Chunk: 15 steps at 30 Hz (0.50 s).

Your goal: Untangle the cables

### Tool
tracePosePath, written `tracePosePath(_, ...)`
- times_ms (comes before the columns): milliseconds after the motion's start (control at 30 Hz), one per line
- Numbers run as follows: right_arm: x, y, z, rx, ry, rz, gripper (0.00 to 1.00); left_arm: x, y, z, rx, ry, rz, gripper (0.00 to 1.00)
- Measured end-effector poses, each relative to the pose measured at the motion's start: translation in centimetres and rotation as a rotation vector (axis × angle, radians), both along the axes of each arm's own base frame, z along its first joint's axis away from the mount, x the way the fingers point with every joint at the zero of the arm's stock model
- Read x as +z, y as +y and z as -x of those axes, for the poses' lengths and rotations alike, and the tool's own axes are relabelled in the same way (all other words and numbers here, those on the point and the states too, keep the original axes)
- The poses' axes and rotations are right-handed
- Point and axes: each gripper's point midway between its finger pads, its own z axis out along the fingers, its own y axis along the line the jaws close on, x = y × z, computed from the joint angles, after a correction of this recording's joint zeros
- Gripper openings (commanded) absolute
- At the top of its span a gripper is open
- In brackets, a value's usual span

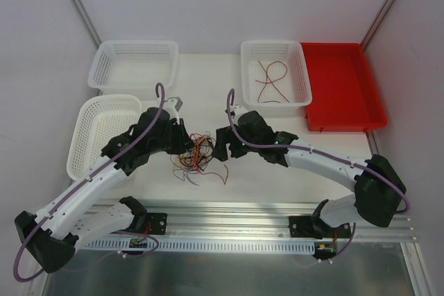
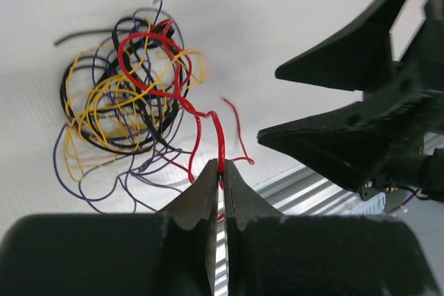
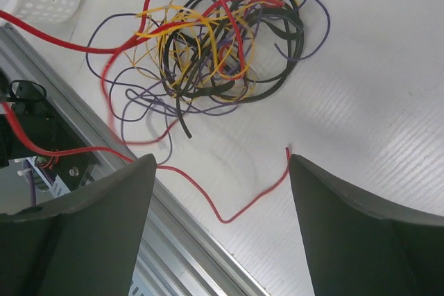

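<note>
Basket point(image 1: 295, 60) holding maybe two wires point(image 1: 272, 82), left gripper point(image 2: 222, 170) pinching red cable point(image 2: 219, 136), right gripper point(image 3: 222, 161) wide

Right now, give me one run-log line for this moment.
left gripper: shut on red cable | right gripper: open, empty | tangle: between grippers | far right basket: holds red strand
</note>
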Motion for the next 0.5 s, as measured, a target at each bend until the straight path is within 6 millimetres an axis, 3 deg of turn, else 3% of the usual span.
tracePosePath(200, 0.9, 0.3, -0.3, -0.001, -0.024, -0.028, 0.81, 6.6, -1.2, -2.0, -0.091, -0.176, 0.007, 0.0)
tracePosePath(500, 3.8, 0.4, -0.8, -0.014, -0.098, -0.09, 0.8, 13.4, -1.7, -2.5, -0.187, -0.351, 0.007, 0.0)
